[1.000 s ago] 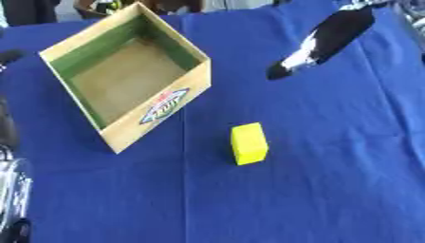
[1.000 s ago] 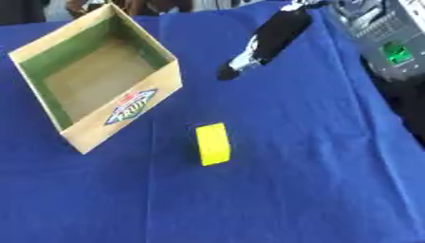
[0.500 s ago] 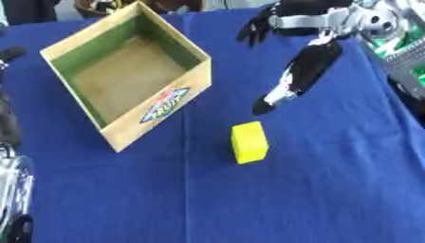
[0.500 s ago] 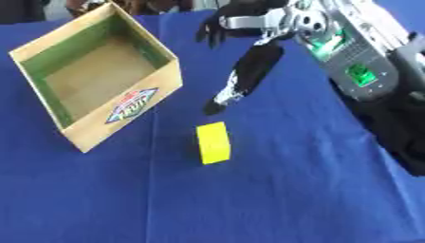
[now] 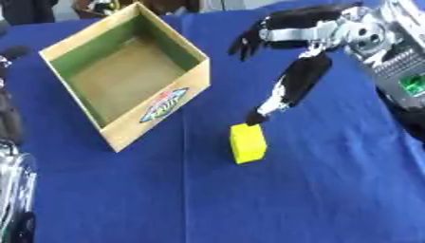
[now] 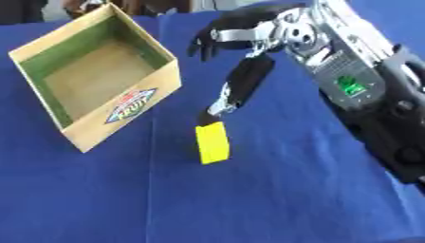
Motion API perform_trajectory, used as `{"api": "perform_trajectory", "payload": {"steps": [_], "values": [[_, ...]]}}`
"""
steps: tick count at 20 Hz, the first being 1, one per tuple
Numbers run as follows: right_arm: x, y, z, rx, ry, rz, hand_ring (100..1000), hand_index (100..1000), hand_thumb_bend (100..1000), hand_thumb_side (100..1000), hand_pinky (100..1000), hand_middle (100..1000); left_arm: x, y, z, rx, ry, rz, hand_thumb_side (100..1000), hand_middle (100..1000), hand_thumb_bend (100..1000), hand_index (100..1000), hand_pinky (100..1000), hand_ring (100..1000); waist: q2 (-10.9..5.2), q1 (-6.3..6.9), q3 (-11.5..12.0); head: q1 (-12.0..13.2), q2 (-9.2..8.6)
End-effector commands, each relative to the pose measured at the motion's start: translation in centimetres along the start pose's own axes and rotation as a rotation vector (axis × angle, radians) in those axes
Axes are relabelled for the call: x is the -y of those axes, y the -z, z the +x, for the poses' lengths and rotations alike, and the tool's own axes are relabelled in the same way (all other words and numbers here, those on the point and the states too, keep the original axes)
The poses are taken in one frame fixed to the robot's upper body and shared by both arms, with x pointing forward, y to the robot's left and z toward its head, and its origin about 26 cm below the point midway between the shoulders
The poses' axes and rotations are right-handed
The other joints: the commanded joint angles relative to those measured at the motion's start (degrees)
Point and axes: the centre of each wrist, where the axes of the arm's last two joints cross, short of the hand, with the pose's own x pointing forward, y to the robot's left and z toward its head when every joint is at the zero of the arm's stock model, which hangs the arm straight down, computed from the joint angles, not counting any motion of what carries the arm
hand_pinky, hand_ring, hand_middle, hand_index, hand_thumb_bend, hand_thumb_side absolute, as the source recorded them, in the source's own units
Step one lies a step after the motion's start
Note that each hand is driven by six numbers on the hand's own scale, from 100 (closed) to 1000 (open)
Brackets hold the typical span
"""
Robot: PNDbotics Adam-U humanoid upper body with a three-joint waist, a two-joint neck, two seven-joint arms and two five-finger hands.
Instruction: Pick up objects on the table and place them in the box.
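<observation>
**The look of the robot's right arm and hand**

The black right hand with silver metal joints (image 6: pixel 249 71) has black fingers and one long black thumb with a black tip. The forearm is grey and black, with a small green panel on it. At 8 o'clock shows a chrome-and-black left arm part (image 5: pixel 13 190).

Looks like staged demo or lab setup, not home. Table (image 5: pixel 332 190) draped edge to edge in plain blue cloth. Only props on it: open cardboard box (image 5: pixel 124 80) with printed logo near far-left corner, yellow block (image 5: pixel 248 143) mid-table. Beyond far edge: dark shapes (indistinct).
</observation>
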Motion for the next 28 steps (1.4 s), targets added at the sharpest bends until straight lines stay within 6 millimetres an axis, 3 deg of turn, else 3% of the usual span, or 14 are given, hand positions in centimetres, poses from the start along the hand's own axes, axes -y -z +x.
{"api": "perform_trajectory", "payload": {"steps": [1,11,13,18,28], "values": [[0.6,-0.6,0.2,0.001,-0.011,-0.019,850,928,652,514,870,771,-0.5,0.4,0.7,0.031,0.023,-0.008,930,740,100,823,684,804,-1.67,-0.45,-0.3,0.5,0.67],[0.1,0.0,0.6,0.031,-0.002,-0.008,847,920,559,523,866,762,-0.7,0.4,0.7,0.029,0.033,-0.007,931,741,100,823,684,805,-2.09,-0.76,-1.1,1.1,2.31],[-0.1,0.2,0.8,0.034,-0.006,-0.01,847,919,593,519,865,761,-0.7,0.4,0.7,0.025,0.035,-0.007,933,741,100,823,684,806,-2.13,-0.8,-1.2,1.3,2.77],[-0.7,0.6,1.1,0.033,-0.028,-0.018,850,920,540,537,865,765,-0.9,0.2,0.6,0.018,0.041,-0.011,935,742,100,823,683,807,-2.31,-0.99,-1.6,1.6,3.76],[-2.3,1.6,1.0,0.035,-0.07,0.017,856,921,555,532,863,772,-1.0,0.1,0.5,0.011,0.045,-0.016,940,744,100,823,683,810,-2.56,-1.04,-1.8,1.6,3.76]]}}
